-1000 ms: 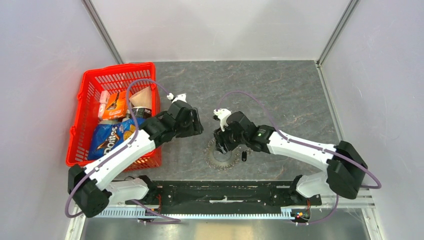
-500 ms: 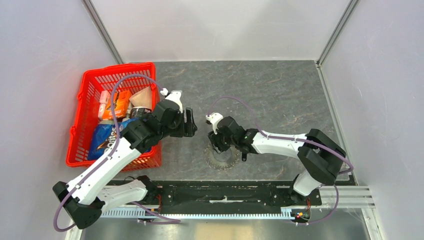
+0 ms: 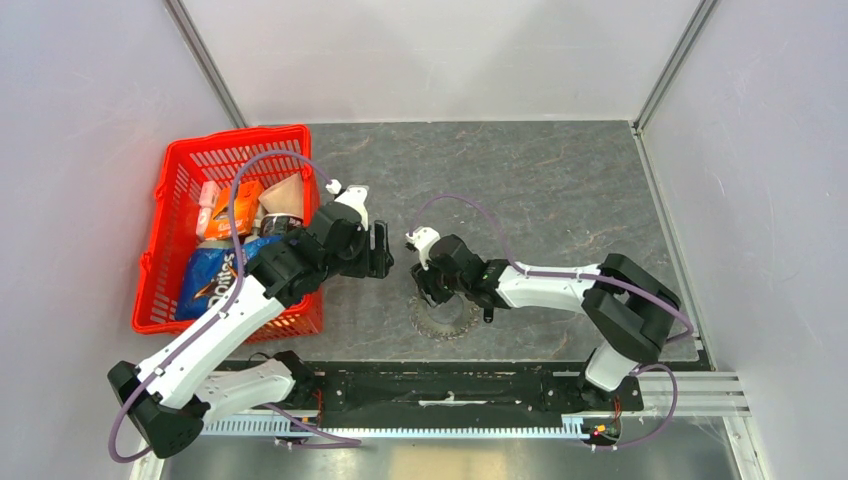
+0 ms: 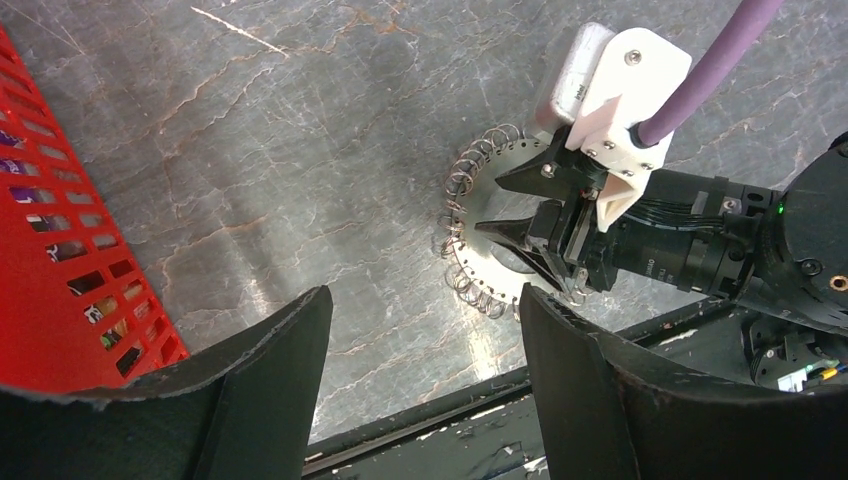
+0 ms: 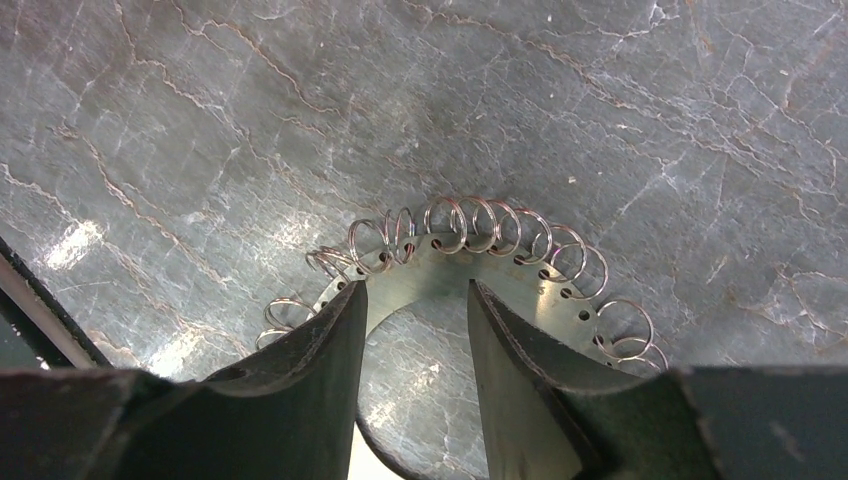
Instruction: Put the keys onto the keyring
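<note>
The keyring (image 3: 444, 320) is a flat metal ring with many small wire loops fanned round its rim, lying on the grey table near the front edge. My right gripper (image 3: 430, 291) points down at its far-left part. In the right wrist view its jaws (image 5: 412, 290) stand partly apart, tips over the flat band of the keyring (image 5: 520, 262), with nothing between them. My left gripper (image 3: 380, 250) hovers left of the ring, wide open and empty (image 4: 425, 300); the keyring (image 4: 470, 262) lies ahead of it. A small black key (image 3: 488, 314) lies just right of the ring, partly under the right arm.
A red basket (image 3: 233, 136) holding snack packets stands at the left, close beside the left arm; its wall (image 4: 60, 250) shows in the left wrist view. The black base rail (image 3: 440, 385) runs along the table's front edge.
My right gripper has moved left and down onto the keyring, its jaws narrowing. The left arm has drawn back to the left and its jaws have widened a little.
</note>
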Controlling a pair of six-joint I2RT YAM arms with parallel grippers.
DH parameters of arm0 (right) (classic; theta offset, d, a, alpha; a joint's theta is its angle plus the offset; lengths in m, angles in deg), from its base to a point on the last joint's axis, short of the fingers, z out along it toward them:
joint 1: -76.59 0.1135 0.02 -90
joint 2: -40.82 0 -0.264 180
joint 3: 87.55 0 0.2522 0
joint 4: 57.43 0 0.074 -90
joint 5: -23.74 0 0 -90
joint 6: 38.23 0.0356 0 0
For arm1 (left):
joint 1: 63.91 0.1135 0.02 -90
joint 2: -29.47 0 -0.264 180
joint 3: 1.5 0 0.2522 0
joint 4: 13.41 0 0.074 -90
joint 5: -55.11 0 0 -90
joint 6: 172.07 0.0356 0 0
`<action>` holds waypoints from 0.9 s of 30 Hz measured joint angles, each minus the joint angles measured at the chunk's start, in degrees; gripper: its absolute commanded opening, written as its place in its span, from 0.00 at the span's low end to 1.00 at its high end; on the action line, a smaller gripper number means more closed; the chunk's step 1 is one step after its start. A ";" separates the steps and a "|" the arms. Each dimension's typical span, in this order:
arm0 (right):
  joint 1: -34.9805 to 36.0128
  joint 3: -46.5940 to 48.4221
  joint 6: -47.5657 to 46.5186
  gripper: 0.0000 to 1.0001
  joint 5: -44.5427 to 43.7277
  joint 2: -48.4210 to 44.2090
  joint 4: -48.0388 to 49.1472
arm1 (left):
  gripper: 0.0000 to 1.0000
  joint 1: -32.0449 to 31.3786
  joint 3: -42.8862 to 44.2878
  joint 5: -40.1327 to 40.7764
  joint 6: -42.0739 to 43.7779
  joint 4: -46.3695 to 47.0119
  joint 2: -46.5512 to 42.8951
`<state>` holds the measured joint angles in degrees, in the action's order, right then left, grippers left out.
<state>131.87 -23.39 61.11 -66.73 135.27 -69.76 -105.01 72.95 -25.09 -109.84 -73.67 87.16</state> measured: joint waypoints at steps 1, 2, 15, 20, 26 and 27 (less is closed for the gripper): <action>0.00 0.00 0.02 0.48 0.00 0.22 0.35 | 0.76 0.04 -0.07 -0.07 0.04 0.09 0.00; 0.00 0.00 0.02 0.48 0.00 0.39 0.66 | 0.76 0.09 -0.13 -0.24 0.07 0.24 0.00; 0.00 1.14 0.07 0.40 -0.04 3.15 2.23 | 0.77 0.28 -0.17 -1.22 0.50 0.42 0.00; 0.00 1.68 0.07 0.37 -0.04 3.32 2.49 | 0.77 0.52 -0.48 -1.38 0.72 0.59 -0.11; 0.00 2.16 0.07 0.35 -0.02 4.17 2.60 | 0.77 0.63 -0.79 -1.40 0.90 0.76 -0.50; 0.00 2.16 0.07 0.34 -0.02 4.26 2.60 | 0.77 0.63 -0.81 -1.40 0.92 0.79 -0.61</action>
<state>131.87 -21.23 61.18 -66.75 139.53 -67.16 -104.38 72.14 -26.49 -108.92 -72.89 86.55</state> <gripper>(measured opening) 0.351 0.765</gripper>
